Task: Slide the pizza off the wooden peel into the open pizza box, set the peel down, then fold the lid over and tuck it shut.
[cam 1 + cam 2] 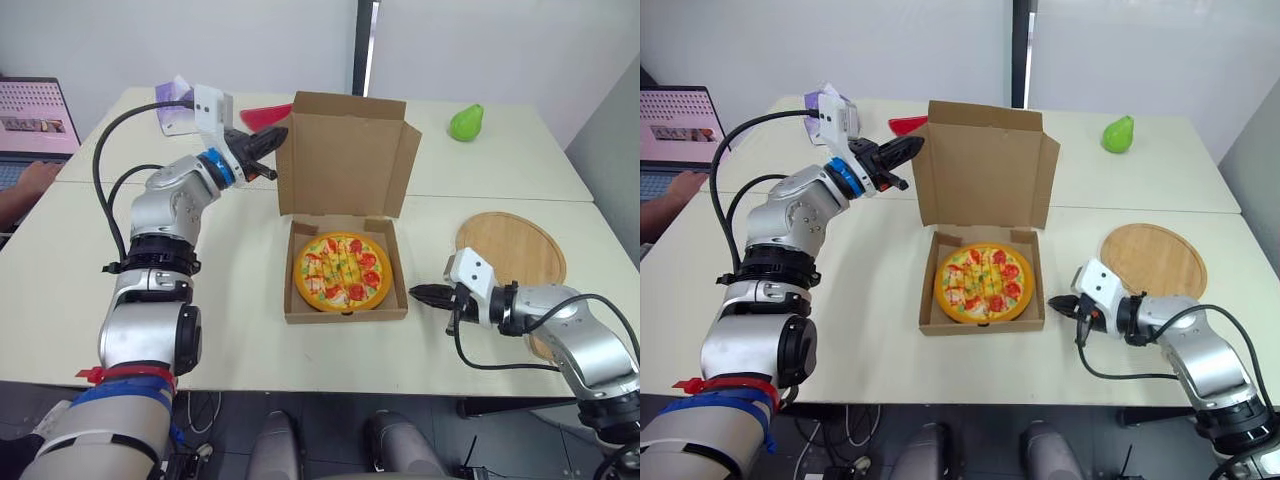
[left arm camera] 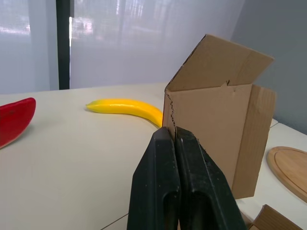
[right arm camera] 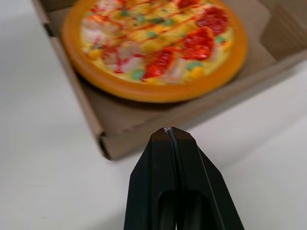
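**Figure.** We show the pale cream table (image 1: 240,330), which lies beneath both sets of jaws and carries everything else. The brown cardboard pizza box (image 1: 345,313) sits between the two grippers. Its lid (image 1: 345,155) stands upright with the side flaps splayed forward. The round wooden peel (image 1: 515,248) lies flat and bare behind the right jaws, alongside that arm. The round toy pizza with red and green toppings (image 1: 341,270) rests inside the box, just ahead of the right jaws.

The left gripper (image 1: 274,139) has its fingers pressed together and holds nothing. Its tips are at the lid's nearer side flap; we cannot tell whether they touch it. The right gripper (image 1: 420,292) is likewise pressed together and empty. It points at the box's side wall, near it but apart.

We judge that only the lid fold and tuck remain. Three faults are possible:
- Closed tips pushing on a flap may crease it instead of swinging the lid.
- The light, unbraced box may skid across the table.
- Splayed flaps may drop outside the walls or onto the pizza and block the tuck.
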